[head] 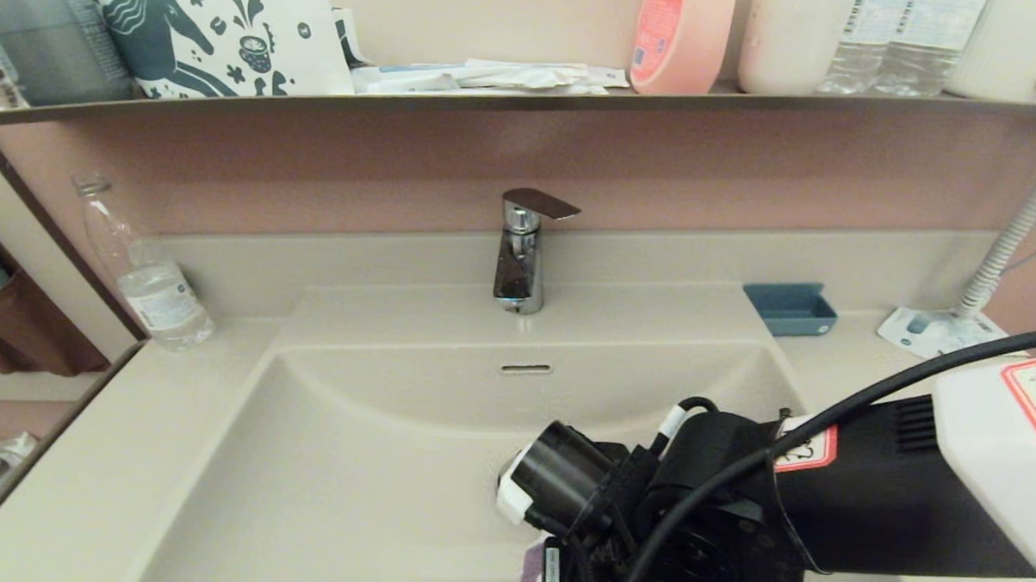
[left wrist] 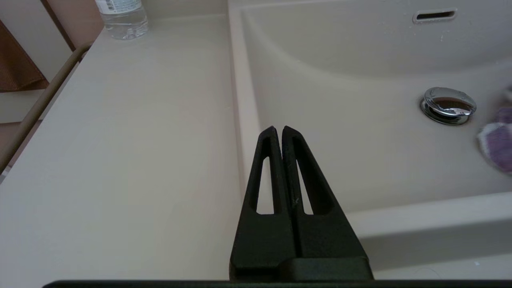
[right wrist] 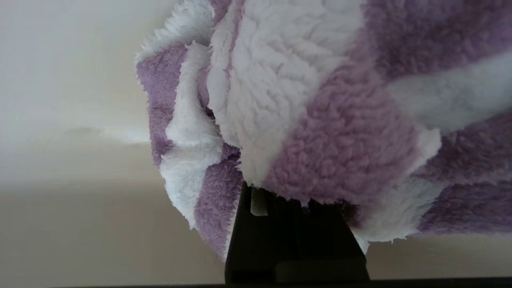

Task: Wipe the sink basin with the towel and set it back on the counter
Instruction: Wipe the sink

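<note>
The cream sink basin (head: 374,458) fills the middle, with its slot overflow (head: 526,369) on the back wall. My right arm (head: 699,521) reaches into the basin from the right and hides the drain there. A scrap of the purple and white towel (head: 531,576) peeks out beneath the wrist. The right gripper (right wrist: 296,192) is shut on the towel (right wrist: 320,120), which bunches over the fingertips against the basin floor. My left gripper (left wrist: 279,129) is shut and empty above the basin's left rim, beside the counter (left wrist: 120,140). From there the chrome drain plug (left wrist: 448,105) and the towel's edge (left wrist: 498,146) show.
A chrome faucet (head: 519,257) stands behind the basin. A water bottle (head: 152,287) sits on the back left counter, a blue dish (head: 791,307) and a corded device's base (head: 939,327) on the back right. A dark-edged shelf (head: 525,97) above holds bottles and a bag.
</note>
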`<state>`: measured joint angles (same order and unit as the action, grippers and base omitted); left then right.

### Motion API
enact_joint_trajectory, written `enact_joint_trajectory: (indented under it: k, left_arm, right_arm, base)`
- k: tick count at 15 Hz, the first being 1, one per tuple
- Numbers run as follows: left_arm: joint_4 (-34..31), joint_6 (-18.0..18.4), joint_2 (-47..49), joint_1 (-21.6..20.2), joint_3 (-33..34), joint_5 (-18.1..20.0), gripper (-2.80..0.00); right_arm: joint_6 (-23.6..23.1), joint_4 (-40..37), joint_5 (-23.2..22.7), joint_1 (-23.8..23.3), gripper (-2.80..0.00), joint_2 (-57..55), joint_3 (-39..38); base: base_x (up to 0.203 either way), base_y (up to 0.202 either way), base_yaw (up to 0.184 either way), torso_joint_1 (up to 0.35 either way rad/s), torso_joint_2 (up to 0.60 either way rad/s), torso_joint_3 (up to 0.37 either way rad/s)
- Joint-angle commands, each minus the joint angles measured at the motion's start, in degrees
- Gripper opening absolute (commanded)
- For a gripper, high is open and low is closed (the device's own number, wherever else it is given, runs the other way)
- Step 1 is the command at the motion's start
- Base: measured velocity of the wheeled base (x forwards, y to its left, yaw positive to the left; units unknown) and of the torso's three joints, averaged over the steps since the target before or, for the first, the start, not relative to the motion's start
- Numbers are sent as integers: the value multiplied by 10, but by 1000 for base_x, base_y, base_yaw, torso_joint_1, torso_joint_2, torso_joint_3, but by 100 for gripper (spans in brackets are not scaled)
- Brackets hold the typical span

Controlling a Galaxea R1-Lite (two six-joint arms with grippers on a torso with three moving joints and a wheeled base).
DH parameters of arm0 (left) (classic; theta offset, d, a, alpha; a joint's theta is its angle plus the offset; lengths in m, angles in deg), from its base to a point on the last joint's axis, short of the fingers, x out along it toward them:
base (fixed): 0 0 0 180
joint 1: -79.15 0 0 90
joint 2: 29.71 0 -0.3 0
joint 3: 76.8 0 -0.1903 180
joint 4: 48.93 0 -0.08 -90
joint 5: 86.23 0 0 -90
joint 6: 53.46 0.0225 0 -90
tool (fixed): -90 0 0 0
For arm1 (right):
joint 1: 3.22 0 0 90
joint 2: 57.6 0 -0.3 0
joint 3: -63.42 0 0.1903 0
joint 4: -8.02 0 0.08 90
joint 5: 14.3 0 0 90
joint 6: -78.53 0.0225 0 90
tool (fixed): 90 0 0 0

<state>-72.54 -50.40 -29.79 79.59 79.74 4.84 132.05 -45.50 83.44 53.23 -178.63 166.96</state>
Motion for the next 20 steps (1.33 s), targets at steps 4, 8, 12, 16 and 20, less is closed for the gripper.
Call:
enact_joint_trajectory:
  k: [4, 8, 12, 16, 20]
  left_arm:
    - [0, 0, 1, 0, 0, 0, -280]
    - [0, 0, 1, 0, 0, 0, -280]
    - [0, 0, 1, 0, 0, 0, -280]
    - [0, 0, 1, 0, 0, 0, -280]
    - [0, 0, 1, 0, 0, 0, -280]
  right_arm:
    - [2, -1, -38, 23, -280, -75, 103]
    - [-5, 4, -59, 43, -280, -120, 190]
    - [-50, 126, -96, 44, -280, -148, 203]
    - [-86, 216, -61, 36, -280, -193, 209]
    - [-120, 276, -42, 22, -280, -211, 217]
  base:
    - [0, 0, 0, 0, 0, 0]
    - [0, 0, 0, 0, 0, 0]
    - [0, 0, 0, 0, 0, 0]
    - [0, 0, 0, 0, 0, 0]
    - [0, 0, 0, 0, 0, 0]
